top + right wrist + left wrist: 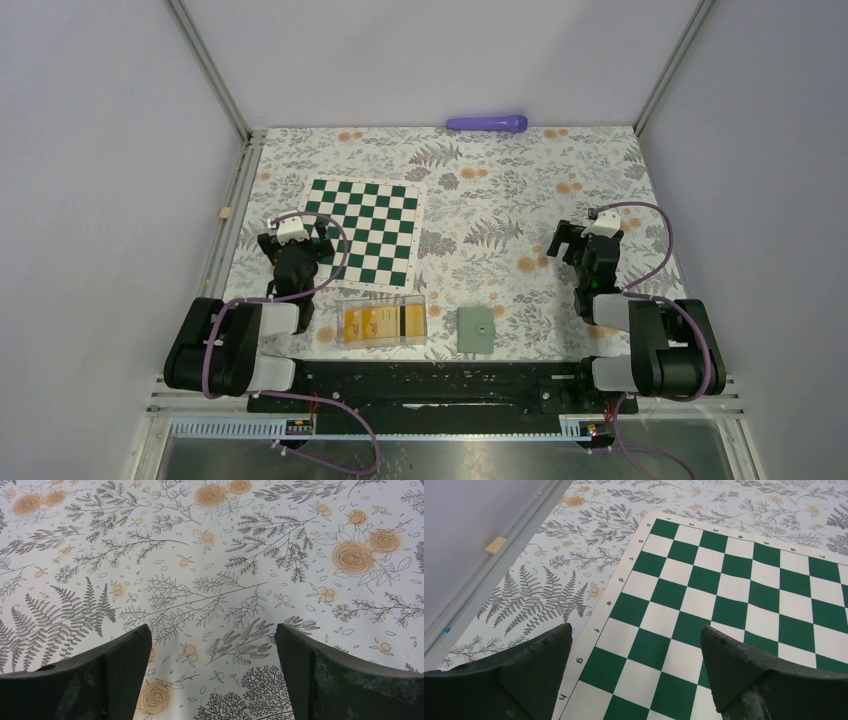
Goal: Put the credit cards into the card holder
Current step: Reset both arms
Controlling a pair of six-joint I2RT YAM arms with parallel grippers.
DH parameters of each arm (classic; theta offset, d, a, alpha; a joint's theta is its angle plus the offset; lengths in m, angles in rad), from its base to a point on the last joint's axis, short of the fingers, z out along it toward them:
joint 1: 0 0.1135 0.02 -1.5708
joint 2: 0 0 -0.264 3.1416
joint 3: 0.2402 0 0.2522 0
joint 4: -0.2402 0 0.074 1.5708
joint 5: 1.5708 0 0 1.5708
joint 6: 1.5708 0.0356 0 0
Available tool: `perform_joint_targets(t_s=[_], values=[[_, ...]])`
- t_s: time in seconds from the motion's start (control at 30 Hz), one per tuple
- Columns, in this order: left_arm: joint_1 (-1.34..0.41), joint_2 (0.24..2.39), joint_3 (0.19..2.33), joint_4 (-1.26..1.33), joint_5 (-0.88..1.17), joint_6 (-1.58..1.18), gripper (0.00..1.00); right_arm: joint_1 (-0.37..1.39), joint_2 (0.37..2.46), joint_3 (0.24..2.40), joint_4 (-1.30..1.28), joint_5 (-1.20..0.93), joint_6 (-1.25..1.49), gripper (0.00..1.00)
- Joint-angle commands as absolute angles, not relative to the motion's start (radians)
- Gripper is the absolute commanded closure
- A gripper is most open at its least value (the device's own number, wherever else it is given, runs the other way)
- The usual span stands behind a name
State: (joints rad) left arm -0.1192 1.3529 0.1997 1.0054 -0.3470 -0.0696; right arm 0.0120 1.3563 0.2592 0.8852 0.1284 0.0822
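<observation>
Table (pixel 600 180), top covered in a fern-and-rose print. On it: green-and-white chessboard mat (pixel 365 230), left of centre; clear plastic box (pixel 422 322) at the near edge, holding orange-yellow credit cards (pixel 375 322); sage-green card holder (pixel 476 331), closed, near the box's right side; purple cylindrical object (pixel 487 123) at the far edge.

Grey ferns and orange roses cover the white bench (pixel 520 200), which carries a green-and-white chessboard (pixel 365 230). Orange-yellow cards (pixel 380 322) with a dark stripe sit in a clear box (pixel 342 322), beside a sage-green card holder (pixel 476 331). A purple cylinder (pixel 487 123) lies beyond. The left gripper (pixel 636 680) and right gripper (pixel 212 680) are black, the cables (pixel 668 238) purple and the walls (pixel 100 150) pale grey.
</observation>
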Motion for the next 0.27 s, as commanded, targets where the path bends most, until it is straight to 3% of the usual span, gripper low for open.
perform_joint_targets(t_s=[0.0,0.23], values=[[-0.116,1.349,0.229,1.091,-0.322,-0.058,0.01,0.010,1.356,0.273,0.986,0.126,0.059,0.00],[-0.117,1.350,0.228,1.095,-0.313,-0.052,0.01,0.010,1.356,0.279,0.975,0.124,0.059,0.01]])
